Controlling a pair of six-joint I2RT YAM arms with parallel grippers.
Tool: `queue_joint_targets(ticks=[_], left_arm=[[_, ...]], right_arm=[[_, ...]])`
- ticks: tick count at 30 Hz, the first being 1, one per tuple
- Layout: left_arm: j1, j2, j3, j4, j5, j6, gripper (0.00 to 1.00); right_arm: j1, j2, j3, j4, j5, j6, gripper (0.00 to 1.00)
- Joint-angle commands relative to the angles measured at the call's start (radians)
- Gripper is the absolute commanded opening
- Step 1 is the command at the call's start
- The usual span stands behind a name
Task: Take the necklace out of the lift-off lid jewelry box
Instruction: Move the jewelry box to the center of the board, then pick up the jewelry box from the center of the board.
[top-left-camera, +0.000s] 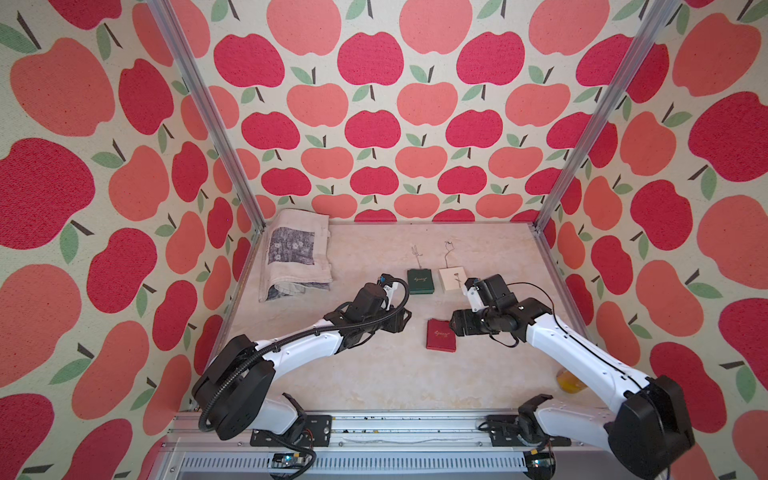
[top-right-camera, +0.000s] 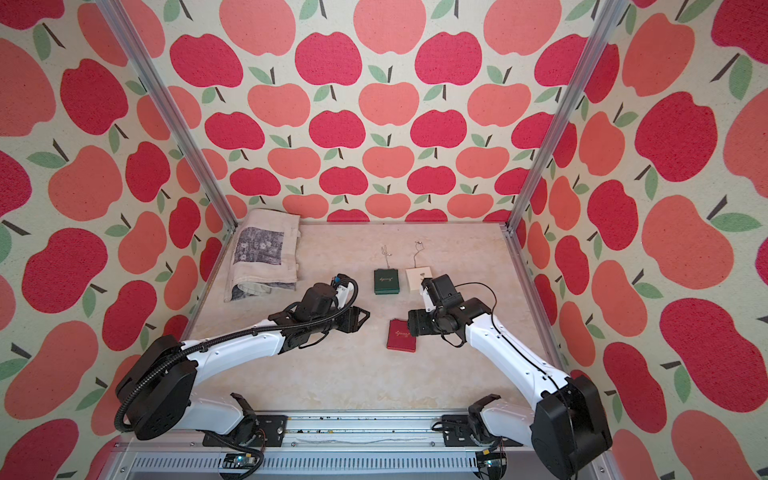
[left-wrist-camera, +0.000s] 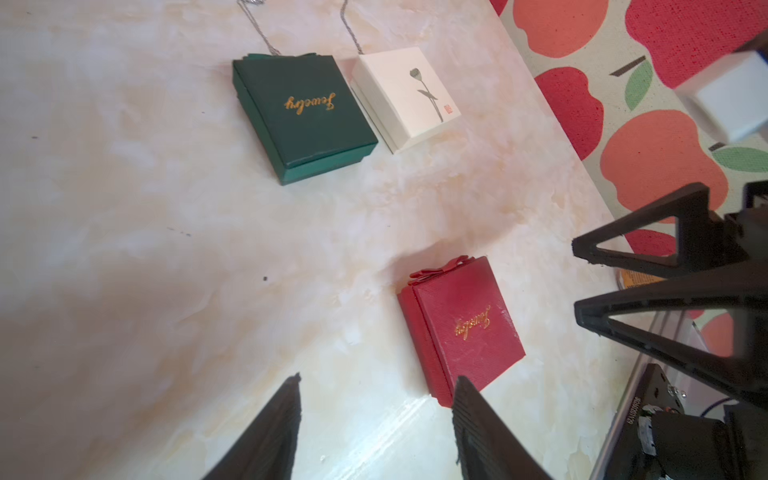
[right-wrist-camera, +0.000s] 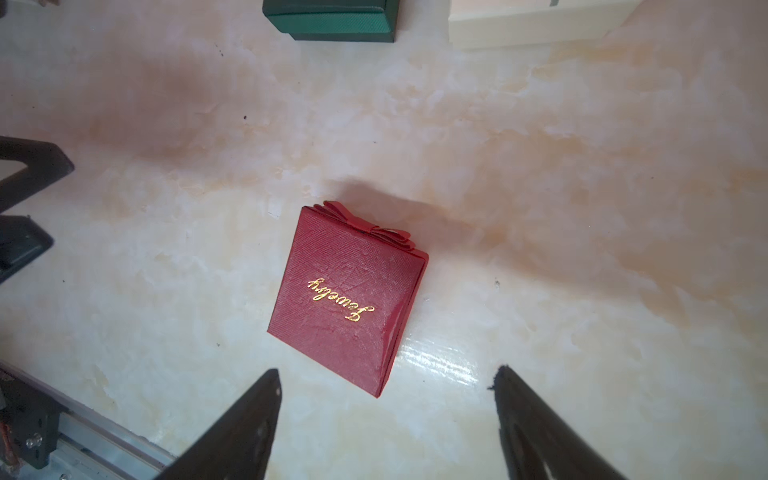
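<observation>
Left gripper (left-wrist-camera: 377, 379): jaws partly apart with nothing between them, hanging above the worktop (top-left-camera: 374, 374) near the left side of the red jewelry box (top-left-camera: 441, 336).
Right gripper (right-wrist-camera: 386, 371): jaws spread wide and holding nothing, poised over the red box's right edge and facing the left gripper.
Red jewelry box: flat on the worktop between the two grippers, lid on, bow at its far edge, gold lettering on top; the lid hides its inside.
Green box (top-left-camera: 420, 281): farther back, lid on.
White box (top-left-camera: 452, 279): just right of the green box, a flower drawn on its lid.
Necklace chains: one (top-left-camera: 415, 253) runs back from behind the green box, another (top-left-camera: 448, 254) from behind the white box.
Folded cloth (top-left-camera: 297, 253): far left corner.
</observation>
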Motion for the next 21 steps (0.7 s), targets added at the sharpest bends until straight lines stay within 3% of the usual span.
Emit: queue_joint_targets(ticks=[1,5,11,21], left_arm=[[0.014,-0.029,-0.024,-0.014,-0.015,0.037,0.61],[0.027,-0.047,-0.038,-0.029,-0.005,0.044,0.61],[0.041,-0.081,-0.046,-0.070,-0.004,0.060,0.61],[0.047,-0.140,-0.089,-0.069,-0.024,0.043,0.62]], right_arm=[[0.034,0.036,0.015,-0.015,0.053,0.065,0.94],[0.062,0.098,-0.007,0.083,0.006,0.123,0.99],[0.088,0.189,0.004,0.149,0.001,0.159,0.99],[0.090,0.302,0.051,0.185,-0.074,0.120,0.99]])
